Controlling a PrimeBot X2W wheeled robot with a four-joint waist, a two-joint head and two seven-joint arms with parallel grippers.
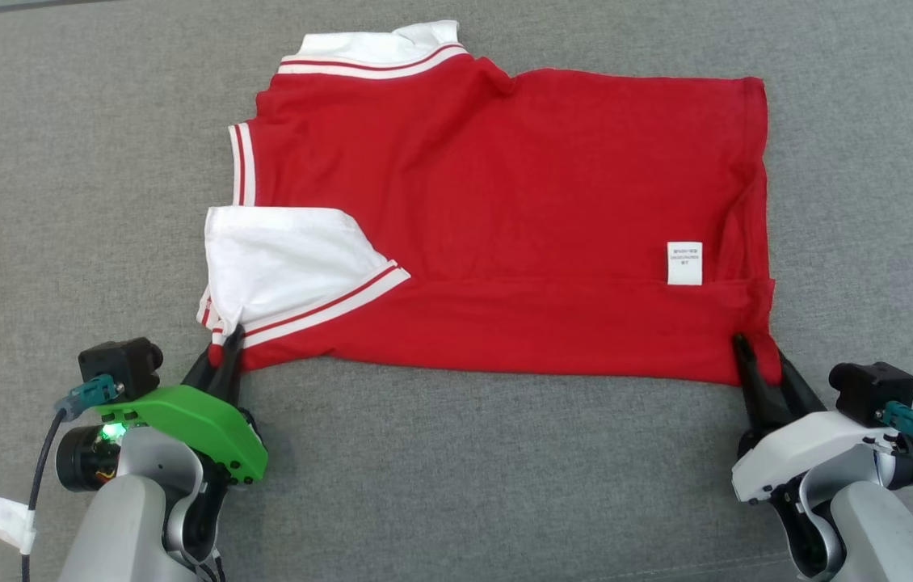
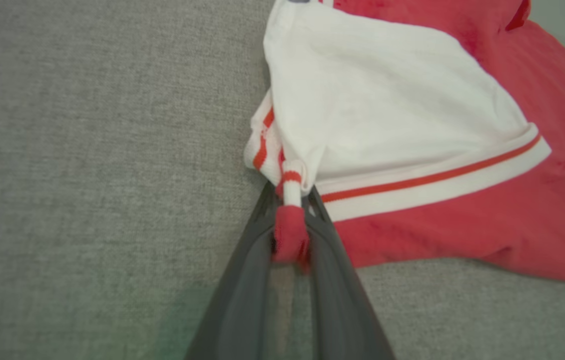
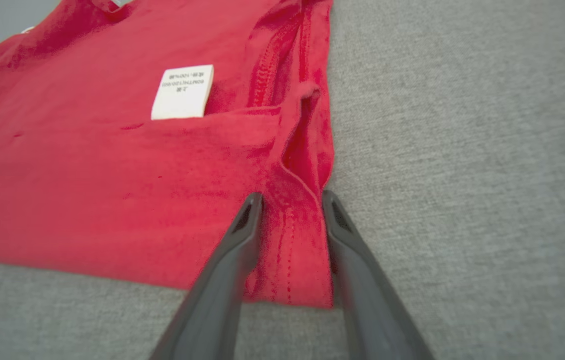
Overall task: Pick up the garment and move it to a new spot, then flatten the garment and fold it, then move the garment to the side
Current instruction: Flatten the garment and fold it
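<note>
A: What was the biggest thing in front of the robot?

B: The grey cloth surface, a coarse flat weave. The red polo shirt lay spread sideways on it, collar to the robot's left and far side, hem to its right. It was a soft knit, limp and thin, mostly flat, with a few creases by the hem.

A: Which step did it look like?

B: Folding, I judged. The near long edge was turned over onto the body as a band, and a white sleeve with a red-striped ribbed cuff lay folded across the red.

A: And the grippers?

B: The left gripper was clamped on the shirt's near-left corner, with a bunch of red knit and striped cuff squeezed between its fingers. The right gripper stood narrowly parted astride the near-right hem corner, with the cloth lying flat between the fingers, not pinched.

A: So what did the next move call for?

B: Probably for the right to close on that stitched corner, then for both to lift evenly so the limp knit didn't sag or drag.

A: Anything smaller?

B: A white care label, rectangular, lying just above the folded band.
</note>
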